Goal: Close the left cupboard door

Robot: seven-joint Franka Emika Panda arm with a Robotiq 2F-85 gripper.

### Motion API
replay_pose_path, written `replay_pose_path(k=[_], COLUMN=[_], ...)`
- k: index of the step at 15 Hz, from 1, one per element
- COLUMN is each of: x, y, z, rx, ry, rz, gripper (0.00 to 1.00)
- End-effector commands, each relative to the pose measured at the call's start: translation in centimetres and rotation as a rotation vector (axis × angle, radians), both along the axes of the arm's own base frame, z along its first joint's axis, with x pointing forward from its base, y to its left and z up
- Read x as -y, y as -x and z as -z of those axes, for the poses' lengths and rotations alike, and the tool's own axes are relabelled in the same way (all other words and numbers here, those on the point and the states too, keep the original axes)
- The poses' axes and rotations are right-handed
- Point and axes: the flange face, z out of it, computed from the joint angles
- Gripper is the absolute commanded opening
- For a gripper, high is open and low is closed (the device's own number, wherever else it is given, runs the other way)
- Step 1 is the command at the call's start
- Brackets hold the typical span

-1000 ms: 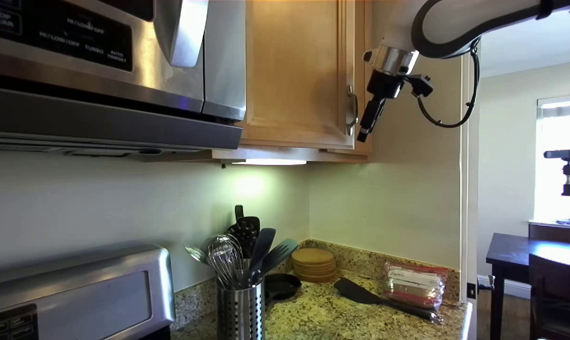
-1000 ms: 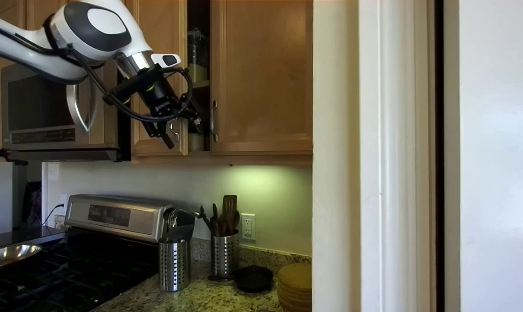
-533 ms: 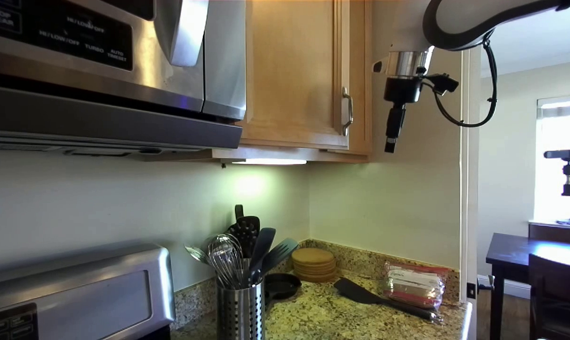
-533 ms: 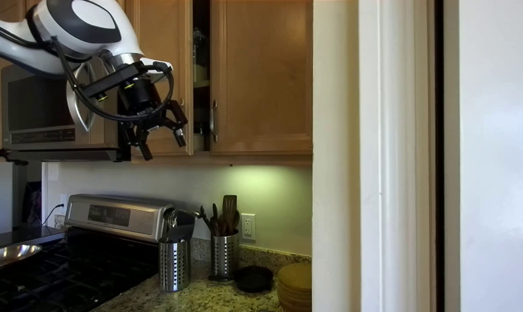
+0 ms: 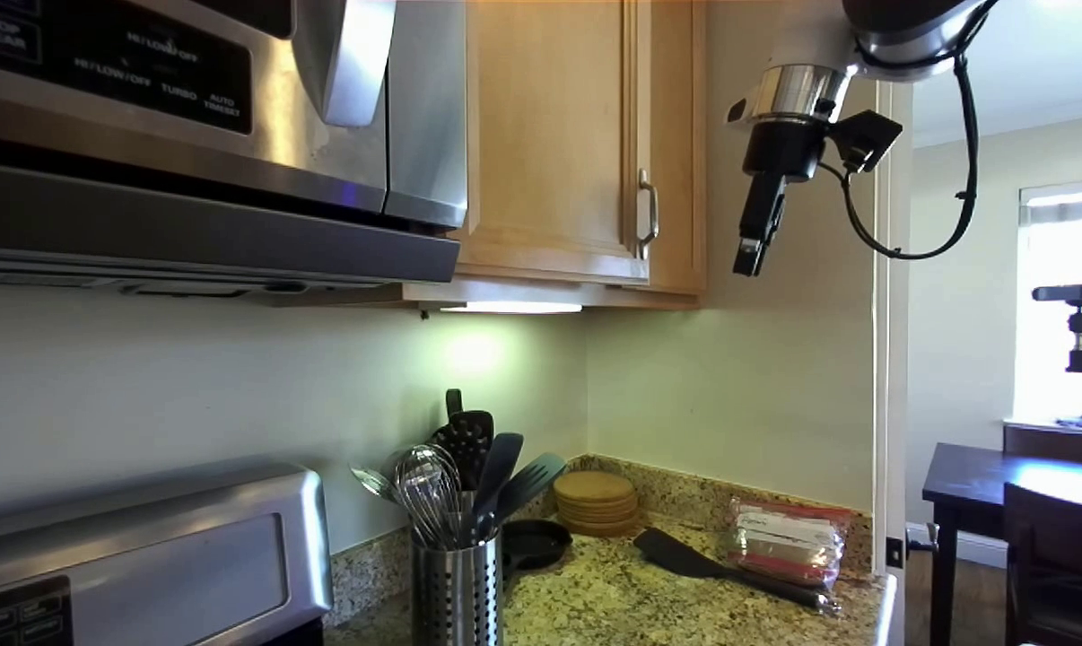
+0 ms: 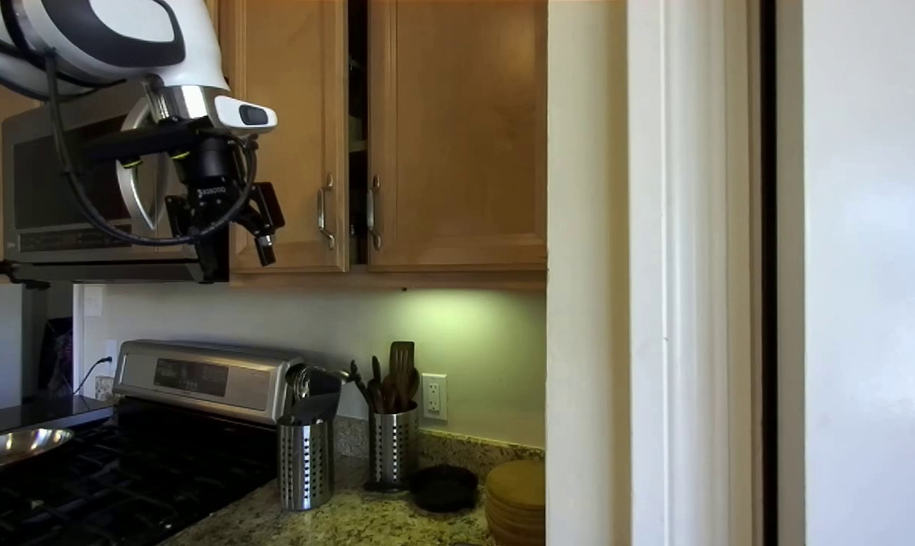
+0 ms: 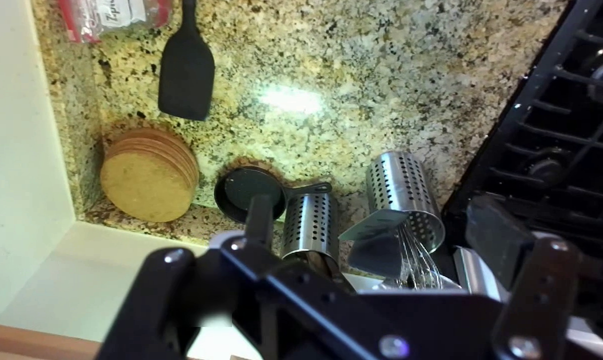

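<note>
Left cupboard door point(image 6: 290, 136): above the back edge of the counter point(image 7: 381, 65), toward the corner by the stove point(image 6: 249, 387) — ajar, with a dark gap and a sliver of shelf point(image 6: 358, 145) beyond its free edge.
Door handle point(image 5: 654, 215): a silver bar, upright along that free edge.
Matching door point(image 6: 465, 136): next along above the back edge, its handle point(image 6: 372, 212) on the gap side.
End effector point(image 5: 747, 260): out in front of the left cupboard door and apart from it, tips down — fingers point(image 7: 259, 220) spread wide.
Robot arm point(image 6: 203, 53): high up, crossing in front of the microwave point(image 6: 63, 178) in an exterior view.
Lit strip point(image 5: 523, 308): below the doors, over the back edge.
Tan discs point(image 7: 146, 185): stacked in the back corner by the side wall point(image 5: 729, 404).
Skillet point(image 7: 246, 187): small and black, by the back edge, near the discs.
Back utensil holder point(image 7: 310, 225): perforated steel, upright at the back edge, beside the skillet.
Stove-side utensil holder point(image 7: 399, 182): same kind, nearer the stove edge, a whisk point(image 5: 426, 484) among its tools.
Spatula point(image 7: 187, 75): black, flat near the wall-side edge.
Plastic bag point(image 5: 788, 543): red-trimmed, just beside the spatula.
</note>
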Motion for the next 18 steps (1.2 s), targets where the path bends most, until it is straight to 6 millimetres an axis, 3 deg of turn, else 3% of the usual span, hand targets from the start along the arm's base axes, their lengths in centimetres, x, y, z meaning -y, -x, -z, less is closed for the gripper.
replay_pose_path(k=[1, 3, 4, 6, 14, 17, 18], x=[-0.5, -0.8, -1.0, -1.2, -1.7, -1.2, -1.6], y=[0.2, -0.3, -0.5, -0.8, -0.9, -0.5, -1.2], z=[0.5, 1.2, 2.0, 3.7, 10.8, 12.1, 11.4], rx=[0.014, -0.011, -0.042, -0.091, -0.252, -0.278, -0.258], ry=[-0.079, -0.084, -0.071, -0.048, -0.018, -0.018, -0.027], rz=[0.043, 0.062, 0.068, 0.076, 0.144, 0.188, 0.142], gripper=[0.76, 0.83, 0.95, 1.0, 1.0, 1.0, 1.0])
